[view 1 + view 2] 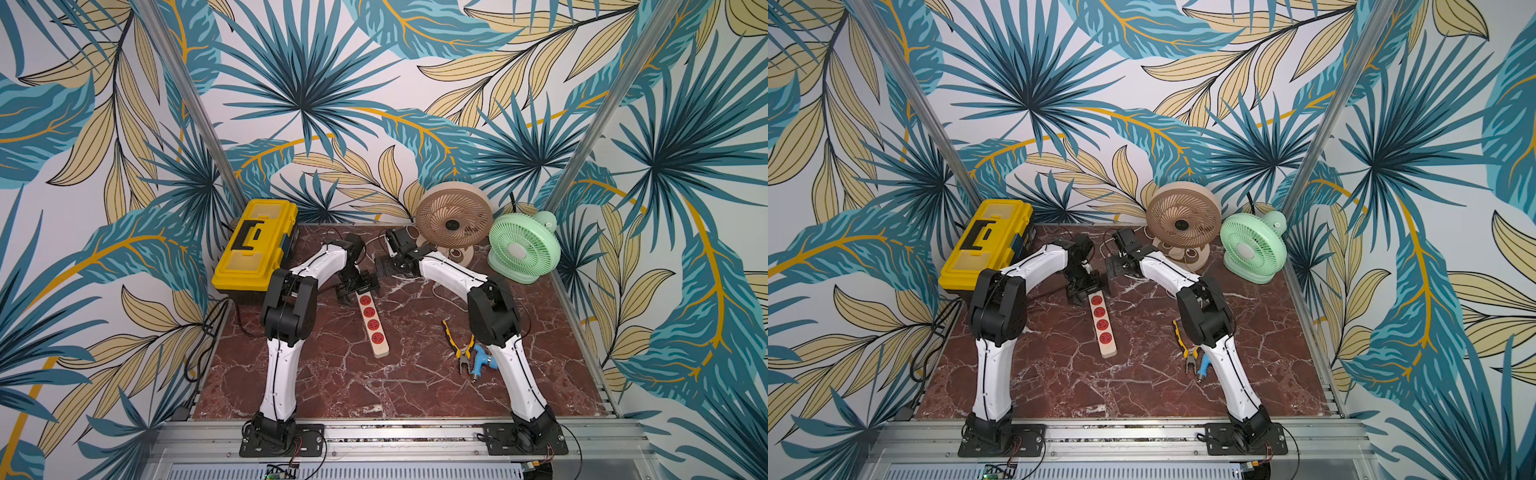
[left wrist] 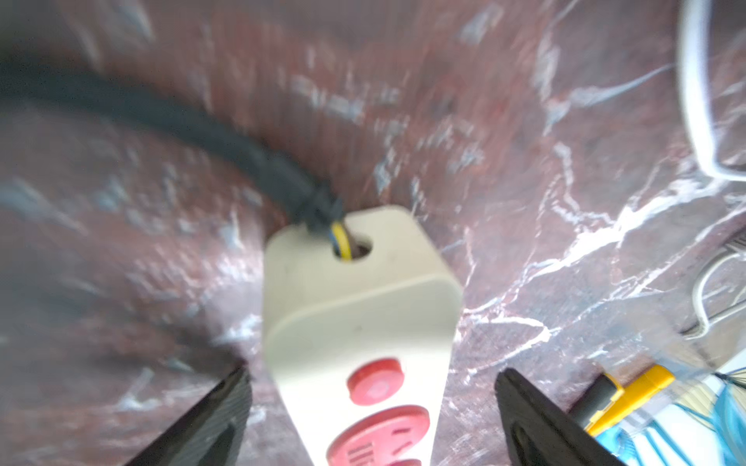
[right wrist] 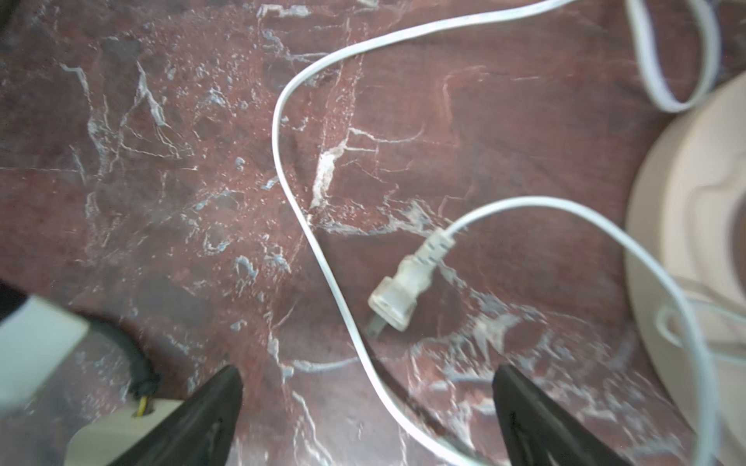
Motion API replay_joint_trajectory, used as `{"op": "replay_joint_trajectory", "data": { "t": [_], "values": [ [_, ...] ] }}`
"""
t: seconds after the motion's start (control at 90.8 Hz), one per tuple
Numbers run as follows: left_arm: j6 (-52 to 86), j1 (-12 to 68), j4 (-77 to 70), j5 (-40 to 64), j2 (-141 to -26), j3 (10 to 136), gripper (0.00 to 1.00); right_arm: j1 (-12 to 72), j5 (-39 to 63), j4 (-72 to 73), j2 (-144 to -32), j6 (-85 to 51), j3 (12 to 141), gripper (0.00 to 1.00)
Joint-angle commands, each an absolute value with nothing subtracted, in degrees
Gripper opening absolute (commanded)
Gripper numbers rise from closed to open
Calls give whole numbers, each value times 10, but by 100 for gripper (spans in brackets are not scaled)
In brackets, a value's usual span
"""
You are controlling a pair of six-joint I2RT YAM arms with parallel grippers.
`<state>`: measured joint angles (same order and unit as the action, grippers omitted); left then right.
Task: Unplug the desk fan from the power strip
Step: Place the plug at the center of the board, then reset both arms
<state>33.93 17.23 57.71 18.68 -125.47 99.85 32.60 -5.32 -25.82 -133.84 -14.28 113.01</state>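
Observation:
The cream power strip (image 1: 372, 326) lies on the red marble table with its row of red sockets all bare. My left gripper (image 2: 371, 373) hangs open over the strip's far end, one finger on each side, touching nothing. The strip's black cord (image 2: 181, 121) leaves from that end. The beige desk fan (image 1: 453, 222) stands at the back. Its white plug (image 3: 397, 298) lies loose on the table, prongs bare. My right gripper (image 3: 367, 369) is open above the fan's white cord (image 3: 298, 201), holding nothing; in a top view it (image 1: 1115, 266) is just behind the left gripper (image 1: 1086, 289).
A yellow toolbox (image 1: 255, 249) stands at the back left and a green fan (image 1: 523, 247) at the back right. Yellow-handled pliers (image 1: 459, 345) and a blue tool (image 1: 484, 357) lie by the right arm. Black cables hang off the table's left edge (image 1: 208, 328).

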Motion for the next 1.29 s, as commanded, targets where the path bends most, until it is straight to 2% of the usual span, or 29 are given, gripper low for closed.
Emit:
{"op": "replay_joint_trajectory", "data": {
  "t": [0.0, 0.231, 0.507, 0.639, 0.76, 0.915, 1.069, 1.124, 1.278],
  "values": [
    [313, 169, 531, 169, -1227, 993, 100, 331, -53, -228, -1237, -113, 1065, 99],
    [270, 170, 459, 100, -1108, 940, 100, 332, -104, -66, -1009, -52, 815, 99],
    [220, 168, 282, -97, -891, 774, 100, 322, -232, 102, -787, 43, 529, 100],
    [195, 163, 183, -210, -820, 671, 100, 291, -282, 211, -694, 84, 396, 100],
    [184, 143, 132, -275, -784, 610, 100, 225, -289, 280, -631, 93, 289, 100],
    [134, 101, 7, -242, -735, 501, 100, 128, -251, 335, -605, 62, 207, 100],
    [46, 89, -242, -182, -709, 329, 100, 67, -170, 428, -662, 34, 162, 100],
    [-8, 88, -276, -140, -716, 304, 100, 63, -151, 449, -686, 31, 161, 99],
    [-12, 66, -299, -103, -737, 293, 100, 60, -111, 486, -743, 34, 175, 99]
  ]
}}
